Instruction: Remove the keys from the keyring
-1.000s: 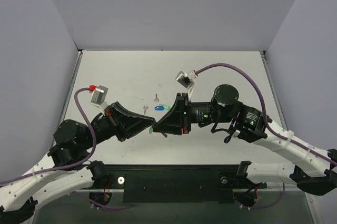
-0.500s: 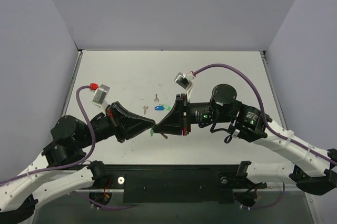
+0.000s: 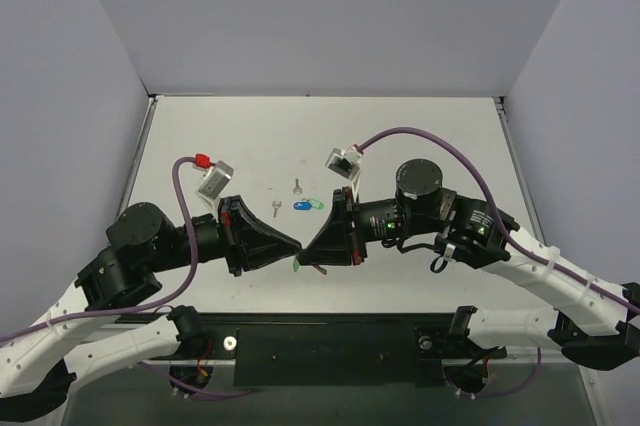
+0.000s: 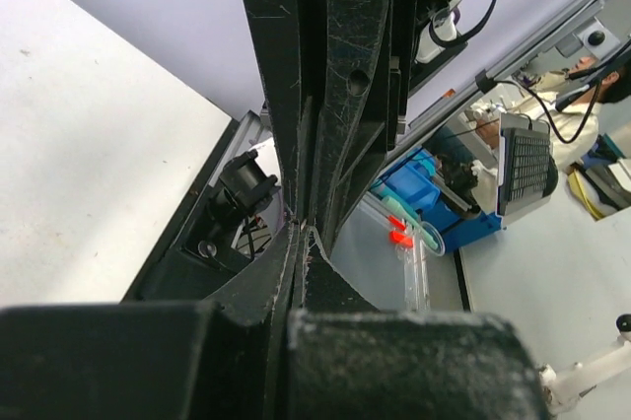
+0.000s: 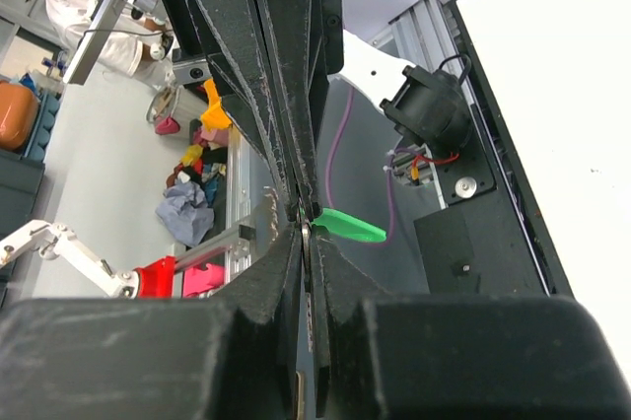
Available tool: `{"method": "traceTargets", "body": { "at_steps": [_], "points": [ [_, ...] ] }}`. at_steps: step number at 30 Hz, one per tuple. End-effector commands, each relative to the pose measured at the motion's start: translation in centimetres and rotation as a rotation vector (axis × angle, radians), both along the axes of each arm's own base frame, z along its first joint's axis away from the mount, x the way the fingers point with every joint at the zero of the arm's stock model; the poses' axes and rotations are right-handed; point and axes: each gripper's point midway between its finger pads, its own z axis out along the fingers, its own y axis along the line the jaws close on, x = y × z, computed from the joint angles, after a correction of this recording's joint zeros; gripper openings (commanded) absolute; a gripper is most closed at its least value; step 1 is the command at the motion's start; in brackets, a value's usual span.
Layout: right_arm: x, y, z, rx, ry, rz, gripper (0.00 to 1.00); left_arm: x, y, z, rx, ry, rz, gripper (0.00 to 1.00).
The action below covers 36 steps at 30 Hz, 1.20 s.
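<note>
Keys job, separation step.

- Table (image 3: 420,136): white. The loose parts lie at its middle and the arms work nearer the bases.
- Left gripper (image 3: 298,245) and right gripper (image 3: 303,256) meet tip to tip, raised off the table. In both wrist views the jaws are closed down to a thin seam. Whatever each pinches is hidden between the pads.
- Blue key (image 3: 301,206) tag lies on the table, with a small green piece (image 3: 317,203) touching it, too small to identify.
- One bare key (image 3: 297,185) and a second bare key (image 3: 276,209) lie loose just beside.
- Green key (image 5: 350,226) tag sticks out at the point where the tips meet. The ring itself cannot be made out.

Judgement: the key by the green tag is the one in work. To do this well, hold both clamps firm. Turn one wrist slowly so the key's eye follows the ring's coil, rather than pulling straight apart. The main risk is a slip at such small contact. Staying over the table would let a freed key drop near the others.
</note>
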Motion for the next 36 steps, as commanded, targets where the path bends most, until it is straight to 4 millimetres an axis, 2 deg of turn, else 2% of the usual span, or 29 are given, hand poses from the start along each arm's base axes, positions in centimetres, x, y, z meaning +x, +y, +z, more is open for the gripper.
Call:
{"method": "traceTargets", "body": {
  "at_steps": [1,8,16,17,18,19,22,23,25,27,29,33,34,35,36],
  "points": [
    [-0.1,-0.3,1.8,0.029,-0.047,0.018,0.00,-1.8,0.3,0.9,0.018,-0.043,-0.092,0.00],
    [-0.3,-0.2,1.9,0.022,-0.049,0.039,0.00,-2.5,-0.3,0.4,0.060,-0.040,-0.162,0.00],
    [-0.4,-0.2,2.1,0.031,-0.055,0.047,0.00,-2.8,-0.5,1.2,0.029,-0.038,-0.180,0.00],
    [-0.4,-0.2,2.0,0.030,-0.054,0.051,0.00,-2.8,-0.5,1.5,0.024,-0.040,-0.182,0.07],
    [-0.5,-0.3,1.9,0.029,-0.056,0.052,0.00,-2.9,-0.4,1.8,0.019,-0.041,-0.180,0.18],
    [-0.5,-0.3,1.9,0.030,-0.057,0.054,0.00,-2.7,-0.2,2.2,0.010,-0.045,-0.167,0.33],
    [-0.6,-0.4,1.7,0.030,-0.057,0.055,0.00,-1.1,0.6,3.4,-0.013,-0.040,-0.042,0.59],
    [-0.6,-0.6,1.9,0.033,-0.058,0.053,0.00,-1.2,1.0,4.1,-0.037,-0.046,-0.028,0.71],
    [-0.6,-0.6,2.0,0.037,-0.057,0.048,0.00,-1.0,1.7,5.6,-0.086,-0.050,0.007,0.76],
    [-0.5,-0.6,2.2,0.044,-0.061,0.042,0.00,-1.1,2.4,7.0,-0.133,-0.063,0.026,0.78],
    [-0.5,-0.6,2.6,0.059,-0.067,0.038,0.00,-0.6,3.0,7.6,-0.163,-0.059,0.069,0.79],
    [-0.4,-0.5,3.4,0.096,-0.071,0.020,0.00,0.0,3.6,7.7,-0.269,-0.067,0.118,0.79],
    [0.0,-0.4,3.5,0.106,-0.074,0.002,0.00,0.4,3.3,6.8,-0.273,-0.044,0.126,0.79],
    [0.0,-0.5,3.8,0.115,-0.078,-0.007,0.00,0.3,3.8,7.3,-0.314,-0.041,0.133,0.79],
    [0.6,-0.5,3.8,0.119,-0.087,-0.043,0.00,0.9,3.6,6.4,-0.313,-0.024,0.154,0.77]
  ]
}}
